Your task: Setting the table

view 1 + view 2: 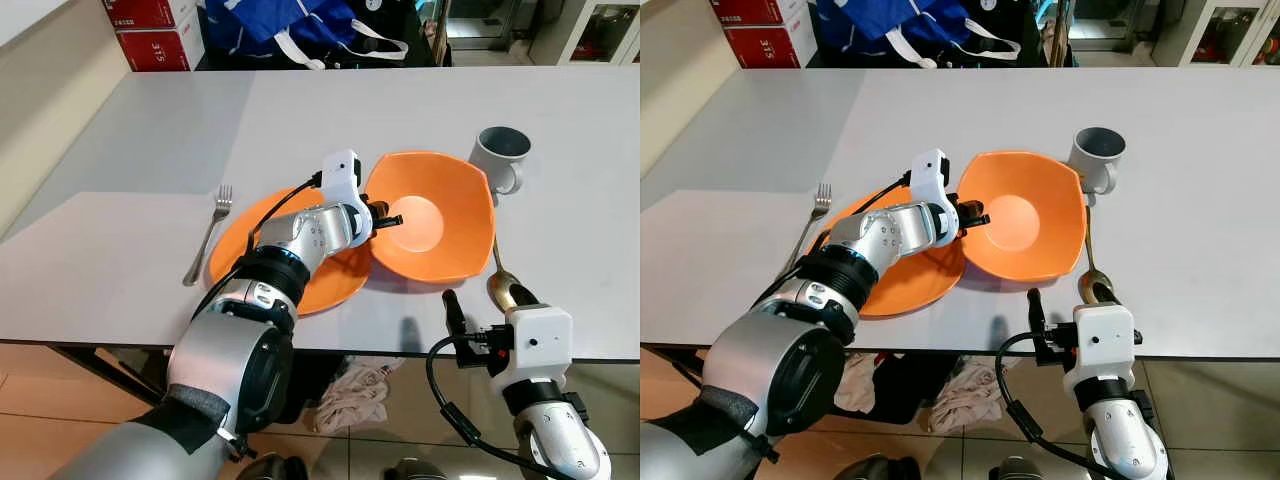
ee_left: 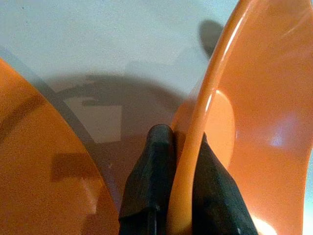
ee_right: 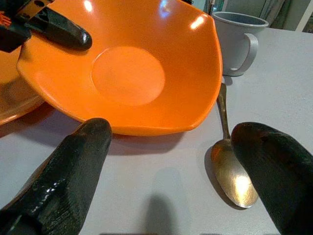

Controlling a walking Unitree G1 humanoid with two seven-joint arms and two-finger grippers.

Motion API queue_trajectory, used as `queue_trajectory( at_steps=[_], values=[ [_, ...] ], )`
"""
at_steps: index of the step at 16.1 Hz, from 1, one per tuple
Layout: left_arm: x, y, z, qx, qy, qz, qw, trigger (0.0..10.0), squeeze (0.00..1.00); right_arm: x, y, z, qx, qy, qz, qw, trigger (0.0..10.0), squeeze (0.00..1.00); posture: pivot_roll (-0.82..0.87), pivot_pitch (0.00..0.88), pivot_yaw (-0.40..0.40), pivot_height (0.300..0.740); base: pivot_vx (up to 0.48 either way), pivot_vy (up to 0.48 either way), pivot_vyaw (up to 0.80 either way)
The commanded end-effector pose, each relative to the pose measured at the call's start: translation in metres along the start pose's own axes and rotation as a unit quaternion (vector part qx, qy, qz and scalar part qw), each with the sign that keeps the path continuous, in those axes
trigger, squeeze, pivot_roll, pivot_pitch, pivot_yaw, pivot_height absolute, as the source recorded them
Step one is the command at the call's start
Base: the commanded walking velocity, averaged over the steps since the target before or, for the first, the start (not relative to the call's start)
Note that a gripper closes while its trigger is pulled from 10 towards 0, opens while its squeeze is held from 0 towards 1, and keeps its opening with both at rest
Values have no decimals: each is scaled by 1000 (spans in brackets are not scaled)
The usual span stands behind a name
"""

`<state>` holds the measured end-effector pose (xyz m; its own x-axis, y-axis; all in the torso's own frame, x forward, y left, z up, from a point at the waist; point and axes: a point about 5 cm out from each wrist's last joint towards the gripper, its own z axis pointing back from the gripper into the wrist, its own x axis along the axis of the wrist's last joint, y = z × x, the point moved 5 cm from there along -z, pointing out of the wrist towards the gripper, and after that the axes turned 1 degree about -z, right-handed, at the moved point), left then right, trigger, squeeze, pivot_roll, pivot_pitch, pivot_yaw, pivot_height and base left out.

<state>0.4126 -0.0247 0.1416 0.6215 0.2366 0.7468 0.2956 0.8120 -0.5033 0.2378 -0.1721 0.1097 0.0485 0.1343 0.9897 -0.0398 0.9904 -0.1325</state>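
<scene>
My left gripper (image 1: 387,221) is shut on the near-left rim of the orange bowl (image 1: 440,215), one finger (image 2: 149,166) outside the rim and one inside. The bowl sits tilted, its gripped side raised over the edge of the orange plate (image 1: 325,280), which my left arm partly covers. A fork (image 1: 208,235) lies left of the plate. To the right of the bowl lies a spoon (image 3: 230,171), with a grey mug (image 1: 500,155) behind it. My right gripper (image 3: 171,188) hangs open at the table's front edge, near the spoon's bowl.
The grey table (image 1: 150,130) has bare room at the left and far side. Behind it are red boxes (image 1: 150,30) and a blue bag (image 1: 290,25). A crumpled cloth (image 1: 350,395) lies on the floor under the front edge.
</scene>
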Motion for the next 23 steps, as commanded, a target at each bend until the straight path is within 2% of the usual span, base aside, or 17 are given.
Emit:
queue_trajectory(
  at_steps=[1,4,5,6,23],
  values=[
    [-11,-14,-5,1,17,-13,1000,10000,0,-2,4,0,9,8,-4,1000,10000,0,-282,68,75,727,0,0,0],
    [-9,-12,-5,7,16,-14,1000,10000,0,-2,4,0,11,8,-4,1000,10000,0,-283,68,75,727,0,0,0],
    [-8,-13,-5,6,12,-13,1000,10000,310,-2,4,0,11,8,-4,1000,10000,0,-283,68,75,727,0,0,0],
    [-7,-13,-5,8,11,-13,1000,10000,1000,-2,4,0,11,9,-4,1000,10000,0,-284,68,75,727,0,0,0],
    [-7,-13,-6,10,12,-8,1000,10000,1000,-2,5,0,12,9,-4,1000,10000,0,-284,69,76,727,0,0,0]
  ],
)
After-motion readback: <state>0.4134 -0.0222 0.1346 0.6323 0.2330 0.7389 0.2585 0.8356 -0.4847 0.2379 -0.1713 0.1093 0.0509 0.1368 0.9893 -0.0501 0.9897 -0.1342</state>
